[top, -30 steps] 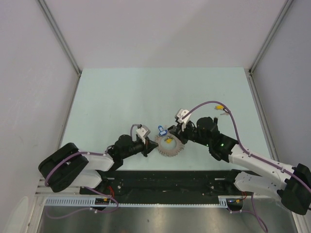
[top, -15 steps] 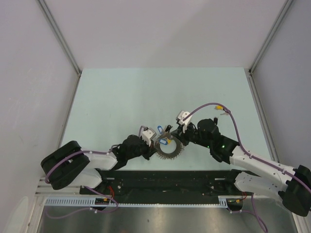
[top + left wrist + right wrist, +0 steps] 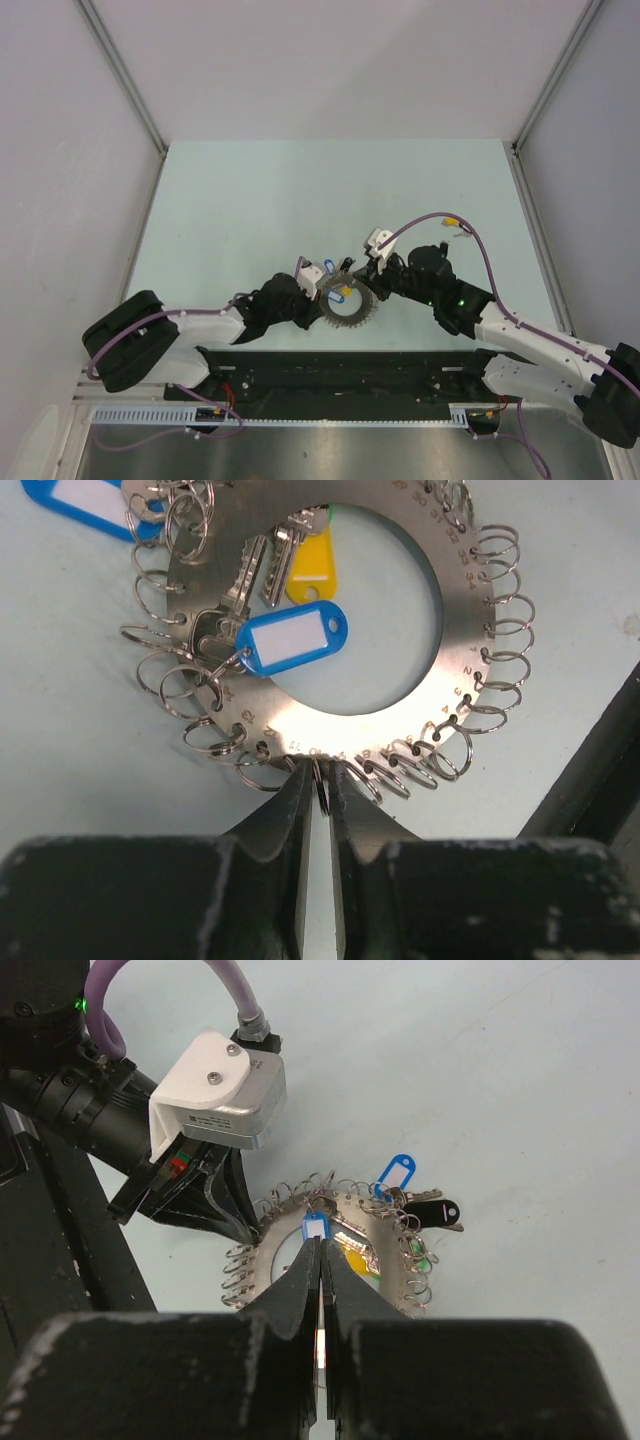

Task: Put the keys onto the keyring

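Note:
The keyring (image 3: 352, 313) (image 3: 330, 735) (image 3: 268, 1251) is a flat silver disc with a wide hole and small split rings all round its edge. Keys with blue (image 3: 292, 638) and yellow (image 3: 312, 568) tags lie in the hole. More keys, tagged blue (image 3: 396, 1173) and black (image 3: 435, 1210), lie at the far rim. My left gripper (image 3: 318, 296) (image 3: 318, 772) is at the near-left rim, open by a narrow slit with one split ring standing in the gap. My right gripper (image 3: 358, 285) (image 3: 320, 1243) is shut above the keyring, its tips pointing toward a blue tag (image 3: 315, 1228).
A black base plate (image 3: 340, 365) (image 3: 600, 770) runs along the table's near edge, just in front of the ring. White walls with metal rails (image 3: 125, 75) close in the pale green table (image 3: 300, 190) on three sides. A purple cable (image 3: 440, 213) arcs over the right arm.
My left gripper has moved right up to the ring's rim and its jaws have parted a little. The ring has turned flatter, and a blue-tagged key now lies in its hole. The right gripper has barely moved.

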`<state>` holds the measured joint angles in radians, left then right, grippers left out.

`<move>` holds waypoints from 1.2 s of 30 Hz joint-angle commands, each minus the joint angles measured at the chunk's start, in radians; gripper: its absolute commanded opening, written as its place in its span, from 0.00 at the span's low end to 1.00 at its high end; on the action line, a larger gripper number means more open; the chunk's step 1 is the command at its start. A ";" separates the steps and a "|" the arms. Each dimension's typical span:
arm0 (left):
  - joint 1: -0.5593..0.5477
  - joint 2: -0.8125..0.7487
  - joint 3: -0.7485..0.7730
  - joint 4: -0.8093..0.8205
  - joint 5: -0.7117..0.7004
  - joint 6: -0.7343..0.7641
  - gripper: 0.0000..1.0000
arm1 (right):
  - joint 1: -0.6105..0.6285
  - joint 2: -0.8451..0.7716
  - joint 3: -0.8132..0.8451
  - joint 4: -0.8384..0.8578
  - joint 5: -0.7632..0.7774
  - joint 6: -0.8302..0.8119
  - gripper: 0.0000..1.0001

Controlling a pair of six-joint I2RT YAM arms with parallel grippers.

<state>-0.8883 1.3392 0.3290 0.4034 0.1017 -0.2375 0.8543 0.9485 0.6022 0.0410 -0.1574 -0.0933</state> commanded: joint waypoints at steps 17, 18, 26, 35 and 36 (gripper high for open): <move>-0.014 -0.038 0.053 -0.120 -0.037 -0.031 0.11 | 0.002 -0.013 -0.007 0.011 -0.011 -0.005 0.00; -0.014 -0.028 0.057 -0.114 -0.037 -0.031 0.11 | 0.000 -0.013 -0.007 0.011 -0.011 -0.005 0.00; -0.014 0.020 0.090 -0.113 -0.017 -0.014 0.06 | 0.000 -0.019 -0.009 0.005 -0.018 -0.009 0.00; -0.014 -0.020 0.082 -0.139 -0.013 -0.017 0.09 | 0.000 -0.022 -0.012 0.005 -0.018 -0.011 0.00; -0.014 -0.026 0.082 -0.152 -0.013 -0.017 0.12 | 0.000 -0.024 -0.012 0.005 -0.019 -0.011 0.00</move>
<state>-0.8955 1.3521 0.3931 0.2741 0.0826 -0.2539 0.8543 0.9478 0.5907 0.0261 -0.1658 -0.0978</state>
